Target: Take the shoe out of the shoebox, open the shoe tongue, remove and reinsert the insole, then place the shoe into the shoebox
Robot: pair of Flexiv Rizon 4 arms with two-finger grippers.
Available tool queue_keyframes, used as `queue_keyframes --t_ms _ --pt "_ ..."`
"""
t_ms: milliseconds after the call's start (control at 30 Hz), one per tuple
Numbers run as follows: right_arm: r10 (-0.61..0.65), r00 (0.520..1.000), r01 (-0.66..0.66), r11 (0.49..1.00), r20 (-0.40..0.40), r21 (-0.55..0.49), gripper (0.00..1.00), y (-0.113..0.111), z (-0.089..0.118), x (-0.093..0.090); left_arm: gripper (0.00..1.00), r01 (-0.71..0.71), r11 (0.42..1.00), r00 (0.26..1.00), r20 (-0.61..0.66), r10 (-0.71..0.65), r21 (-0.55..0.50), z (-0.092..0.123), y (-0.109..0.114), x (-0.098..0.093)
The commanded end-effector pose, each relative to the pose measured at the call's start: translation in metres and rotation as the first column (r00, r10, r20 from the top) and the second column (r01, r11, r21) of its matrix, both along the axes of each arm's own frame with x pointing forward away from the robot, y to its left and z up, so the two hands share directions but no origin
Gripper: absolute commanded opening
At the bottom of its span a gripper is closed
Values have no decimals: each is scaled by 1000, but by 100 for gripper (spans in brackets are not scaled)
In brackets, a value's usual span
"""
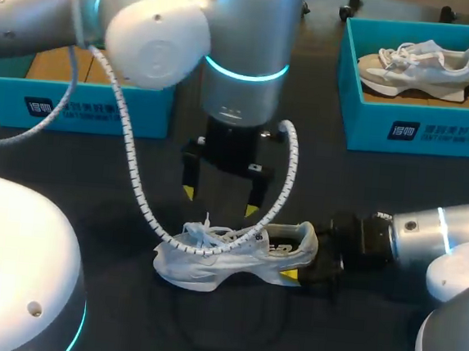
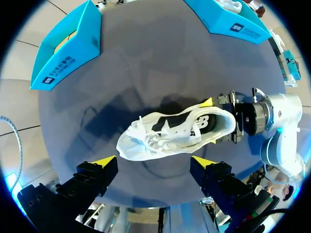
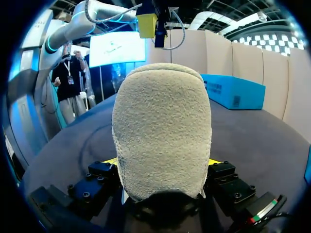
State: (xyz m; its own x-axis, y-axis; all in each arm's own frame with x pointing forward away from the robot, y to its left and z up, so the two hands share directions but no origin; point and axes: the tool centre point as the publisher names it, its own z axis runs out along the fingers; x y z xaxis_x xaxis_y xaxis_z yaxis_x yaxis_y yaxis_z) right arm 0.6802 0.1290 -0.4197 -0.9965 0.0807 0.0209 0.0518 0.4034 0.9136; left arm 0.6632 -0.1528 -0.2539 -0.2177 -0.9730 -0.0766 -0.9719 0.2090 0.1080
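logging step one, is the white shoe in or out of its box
Out: white laced sneaker over the dark table, heel gripped by the right end effector.

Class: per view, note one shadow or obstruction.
Head view: the left arm covers part of the left shoebox; left wrist view: a soft shadow lies on the table beside the shoe; right wrist view: the shoe's heel hides most ahead.

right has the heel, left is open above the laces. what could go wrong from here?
1. The right gripper clamps the shoe by the heel only; a pull on the tongue may pivot it or slip it free.
2. The left arm's coiled cable loops well above the laces but might snag them.
3. The left gripper, open above the midfoot, could pinch loose laces rather than the tongue.
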Motion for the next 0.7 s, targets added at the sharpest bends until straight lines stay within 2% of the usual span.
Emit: queue_keyframes --t_ms 33,333,700 --pt "-2 1000 2 1000 1 -3 0 2 -1 1 100 -13 1000 1000 -24 14 23 -4 -13 -1" --pt "-2 1000 2 1000 1 -3 0 2 -1 1 100 -77 995 997 -16 78 56 -31 -48 -13" --pt "-2 1000 2 1000 1 -3 0 2 -1 1 100 -145 983 989 -1 146 112 -60 -60 -8"
